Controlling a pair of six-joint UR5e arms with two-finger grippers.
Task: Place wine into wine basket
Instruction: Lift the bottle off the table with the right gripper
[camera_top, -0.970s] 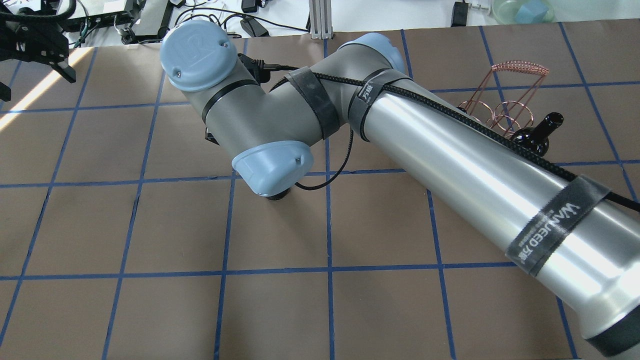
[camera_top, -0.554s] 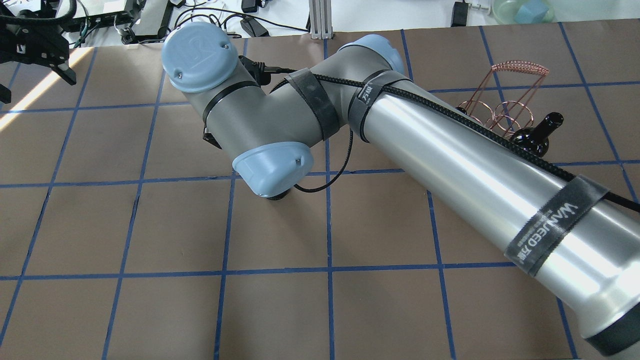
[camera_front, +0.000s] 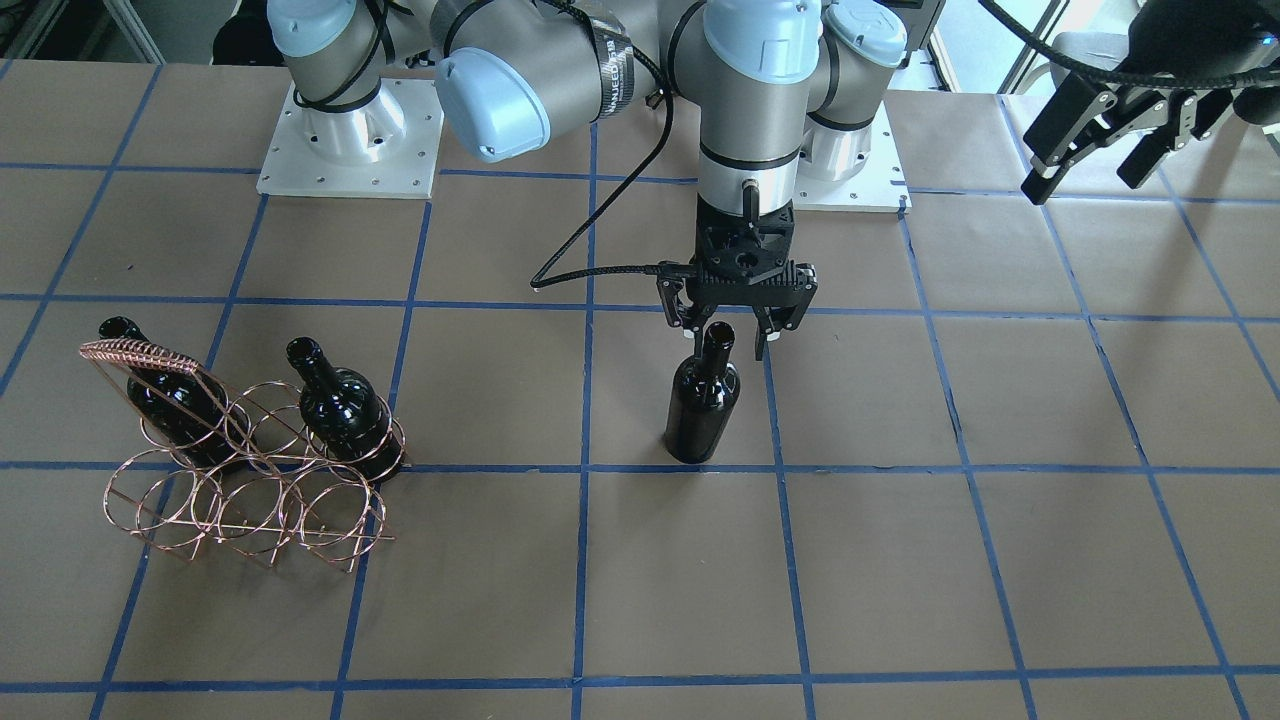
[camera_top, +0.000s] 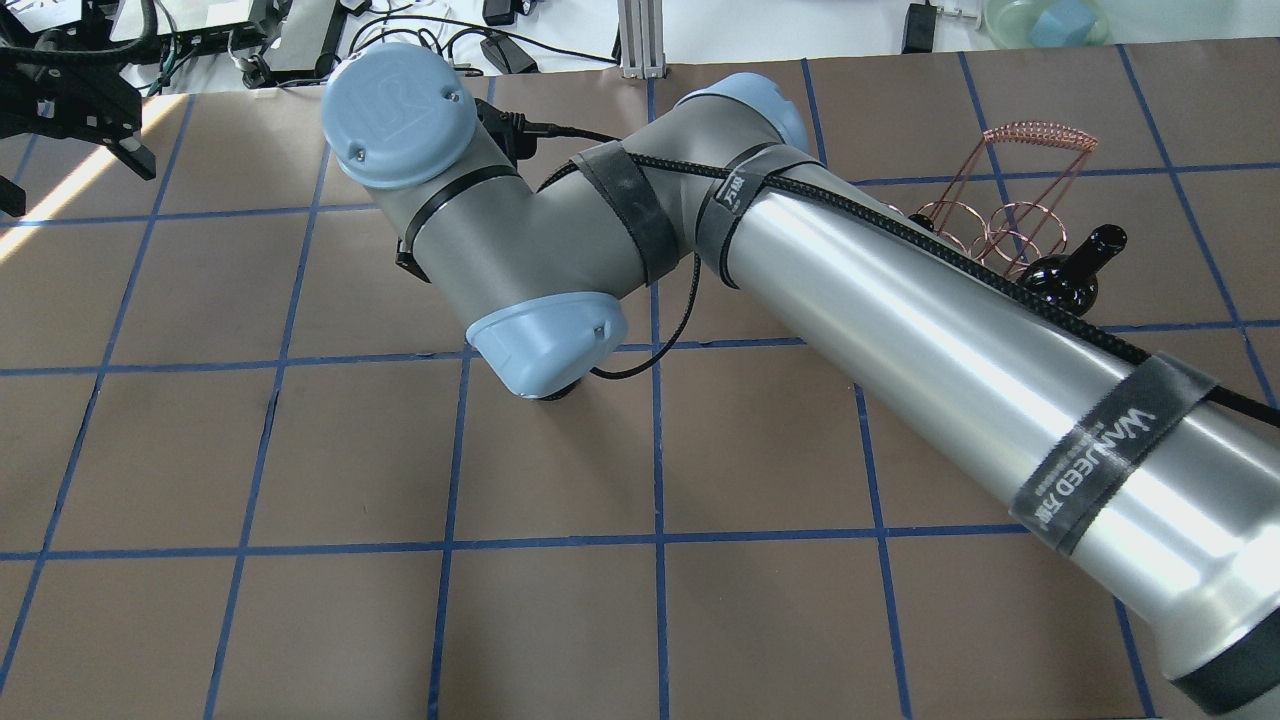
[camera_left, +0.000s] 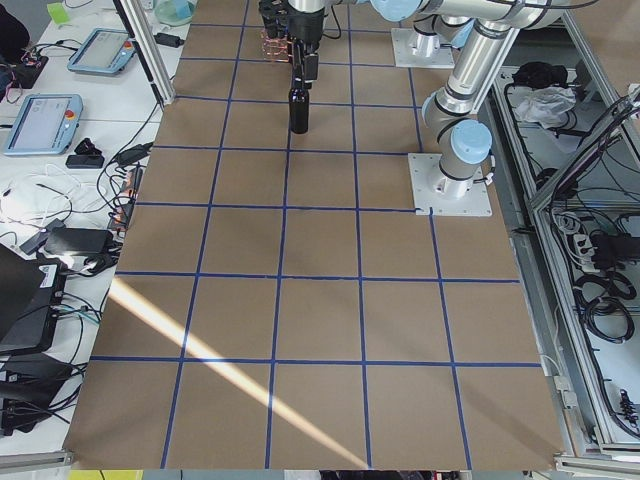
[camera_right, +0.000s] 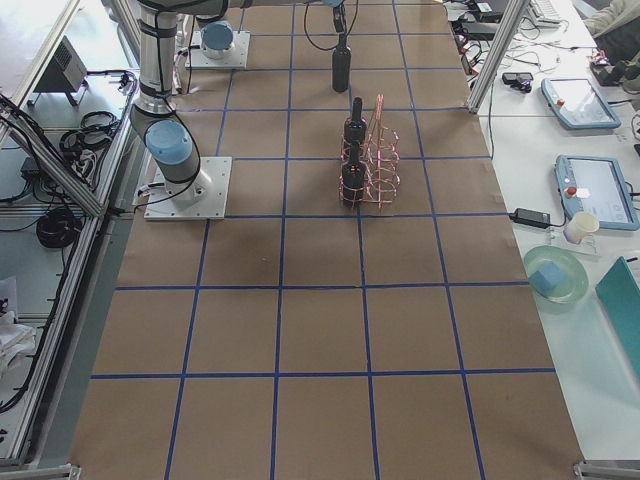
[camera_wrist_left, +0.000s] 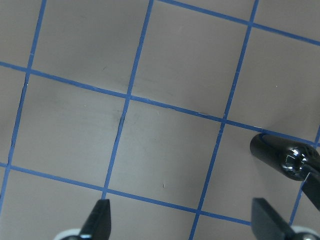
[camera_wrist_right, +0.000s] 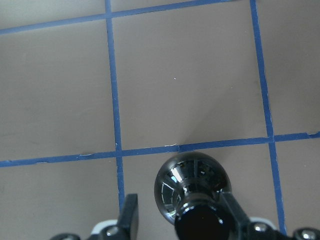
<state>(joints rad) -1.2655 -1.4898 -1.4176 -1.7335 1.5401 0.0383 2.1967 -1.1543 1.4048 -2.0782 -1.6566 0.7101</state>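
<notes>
Looking at the wine (camera_front: 703, 408) standing upright mid-table, well apart from the wine basket (camera_front: 240, 495), with two other bottles (camera_front: 345, 415) sitting in its robot-side rings. Got the right gripper (camera_front: 728, 338) spread around the neck, not pinching it. Also got the left gripper (camera_front: 1088, 165) spread wide, off to the side.

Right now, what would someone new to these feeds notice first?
A lone dark bottle stands upright mid-table, the right arm's jaws open on either side of its neck. On the robot's right sits a copper wire basket with two more bottles in the row nearer the robot, the other row empty. The left arm's jaws hang open above the table at the robot's far left.
</notes>
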